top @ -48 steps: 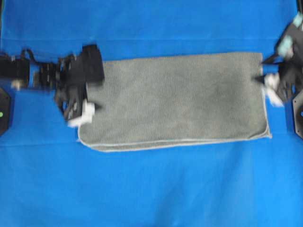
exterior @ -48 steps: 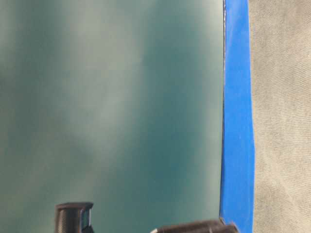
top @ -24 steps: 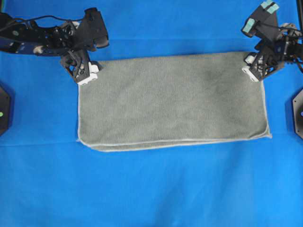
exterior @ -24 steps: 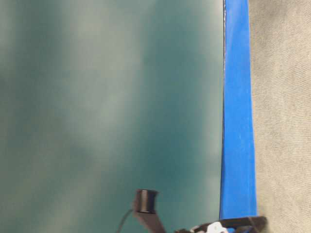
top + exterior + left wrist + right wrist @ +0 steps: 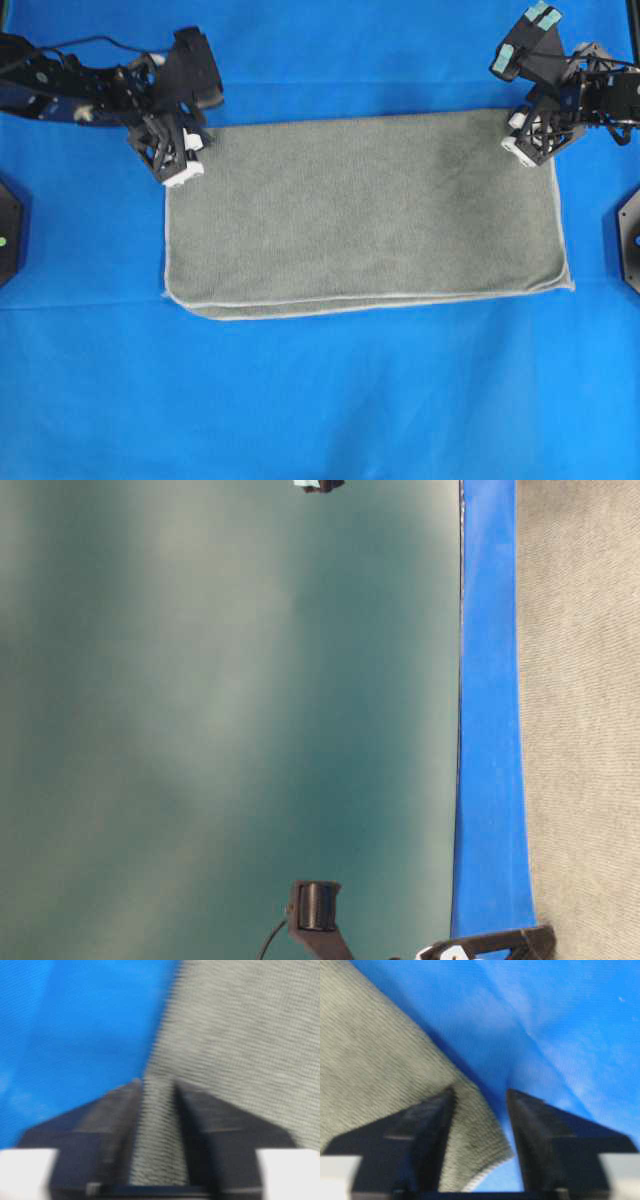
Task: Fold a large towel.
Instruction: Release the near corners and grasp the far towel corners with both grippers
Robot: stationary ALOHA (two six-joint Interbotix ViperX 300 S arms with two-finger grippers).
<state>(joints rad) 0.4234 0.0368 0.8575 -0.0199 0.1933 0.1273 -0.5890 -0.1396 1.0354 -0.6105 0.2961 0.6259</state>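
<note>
Overhead view: the large towel (image 5: 365, 215) lay flat on the blue cloth (image 5: 320, 400), folded into a wide band, with a lower layer's pale hem showing along its near edge. The left gripper (image 5: 178, 160) sat at the towel's far left corner, the right gripper (image 5: 522, 138) at its far right corner. From this view, the jaw spacing of either gripper could not be determined.

Table-level view: the picture appeared rotated on its side. The towel (image 5: 585, 710) filled the right margin, bordered by a strip of the blue cloth (image 5: 488, 710). A dark teal backdrop (image 5: 220, 710) occupied the rest. Part of a black arm (image 5: 316, 915) entered at the bottom edge.

Left wrist view: the left gripper (image 5: 157, 1125) had its jaws drawn close together, pinching a narrow ridge of the towel (image 5: 240, 1045) at its edge. The blue cloth (image 5: 75, 1035) lay to the left.

Right wrist view: the right gripper (image 5: 480, 1135) had its jaws spread, straddling the towel's (image 5: 375, 1060) corner. The corner lay between the fingers against the left one; the right finger (image 5: 545, 1130) stood clear of it over the blue cloth (image 5: 545, 1020).
</note>
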